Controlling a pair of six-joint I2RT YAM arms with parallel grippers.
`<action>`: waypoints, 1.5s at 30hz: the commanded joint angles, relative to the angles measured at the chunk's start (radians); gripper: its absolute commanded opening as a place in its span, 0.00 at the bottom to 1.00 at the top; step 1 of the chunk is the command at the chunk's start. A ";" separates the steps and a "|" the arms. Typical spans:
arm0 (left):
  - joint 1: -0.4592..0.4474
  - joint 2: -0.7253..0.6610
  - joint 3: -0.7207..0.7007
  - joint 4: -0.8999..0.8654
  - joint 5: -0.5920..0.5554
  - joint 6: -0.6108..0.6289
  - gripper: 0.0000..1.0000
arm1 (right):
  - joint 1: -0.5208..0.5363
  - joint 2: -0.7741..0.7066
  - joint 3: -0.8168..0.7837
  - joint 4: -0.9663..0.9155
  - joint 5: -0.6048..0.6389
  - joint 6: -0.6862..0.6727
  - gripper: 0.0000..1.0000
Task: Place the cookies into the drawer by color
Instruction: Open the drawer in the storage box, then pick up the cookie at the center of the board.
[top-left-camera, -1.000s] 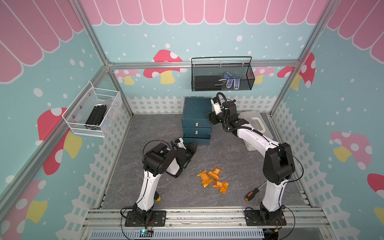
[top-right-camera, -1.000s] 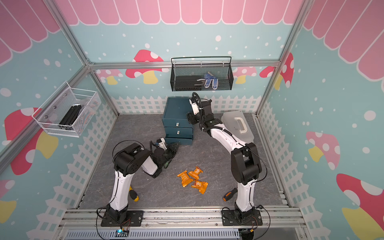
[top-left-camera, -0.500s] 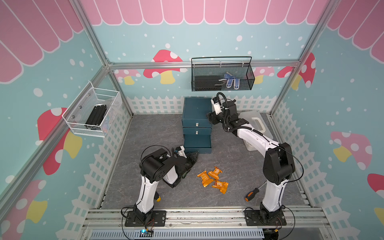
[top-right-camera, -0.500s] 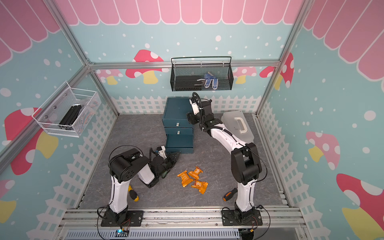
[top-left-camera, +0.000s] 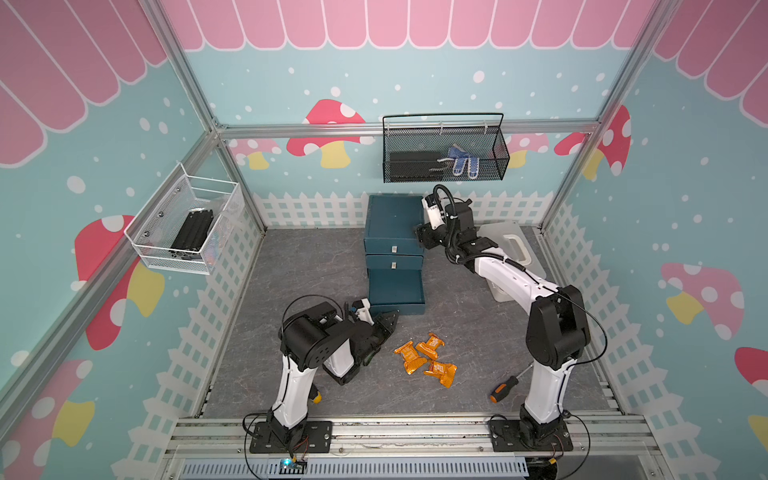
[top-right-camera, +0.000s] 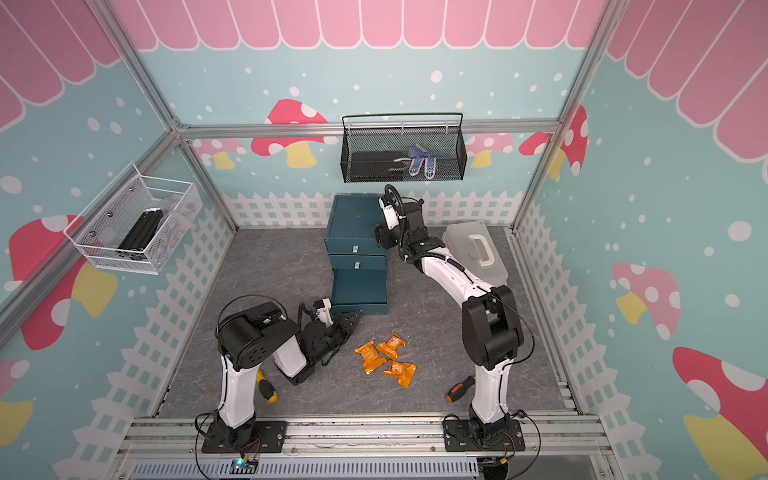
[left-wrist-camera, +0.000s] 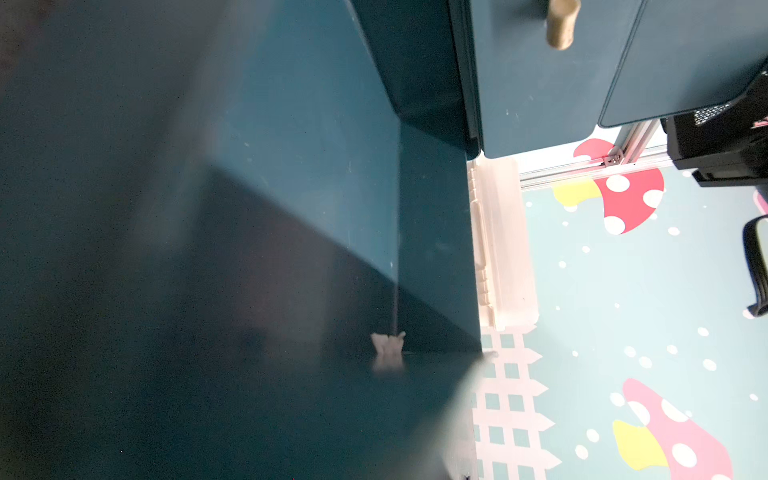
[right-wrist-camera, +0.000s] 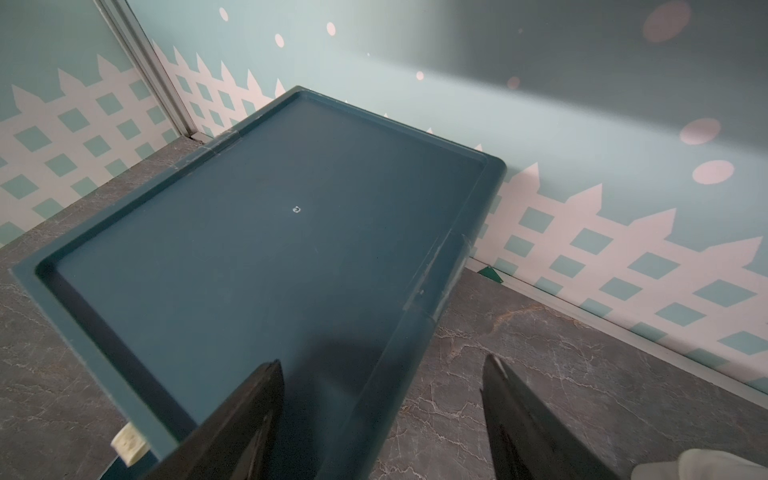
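The drawer (top-left-camera: 392, 220) (top-right-camera: 353, 220) is a dark teal cabinet at the back with three stacked drawers, and its bottom drawer (top-left-camera: 397, 286) (top-right-camera: 359, 286) stands pulled far out. My left gripper (top-left-camera: 390, 320) (top-right-camera: 353, 322) is low at that drawer's front, shut on its handle. The left wrist view is filled by blurred teal drawer walls (left-wrist-camera: 311, 187). Three orange cookies (top-left-camera: 431, 345) (top-right-camera: 390, 345) lie on the floor just right of the left gripper. My right gripper (top-left-camera: 420, 240) (right-wrist-camera: 382, 361) is open, straddling the right edge of the cabinet top (right-wrist-camera: 270, 228).
A translucent white case (top-left-camera: 513, 249) (top-right-camera: 478, 249) sits behind the right arm. An orange-handled screwdriver (top-left-camera: 505, 386) lies by the right arm's base. A yellow-handled screwdriver (top-right-camera: 266, 388) lies by the left arm's base. A black wire basket (top-left-camera: 444, 153) and a white basket (top-left-camera: 187, 224) hang on the walls.
My left gripper has drawn back toward the front, and the bottom drawer has slid out with it. The right arm and the cookies have stayed in place.
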 joint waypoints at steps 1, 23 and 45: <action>0.003 -0.002 -0.045 -0.021 -0.034 0.044 0.00 | -0.005 -0.029 -0.031 -0.057 -0.001 -0.010 0.77; 0.006 -0.110 -0.128 -0.040 0.025 0.105 0.80 | -0.004 -0.107 -0.035 -0.070 -0.129 0.039 0.87; -0.182 -0.709 0.092 -1.154 -0.183 0.400 0.77 | -0.003 -0.611 -0.584 -0.059 -0.043 0.213 0.89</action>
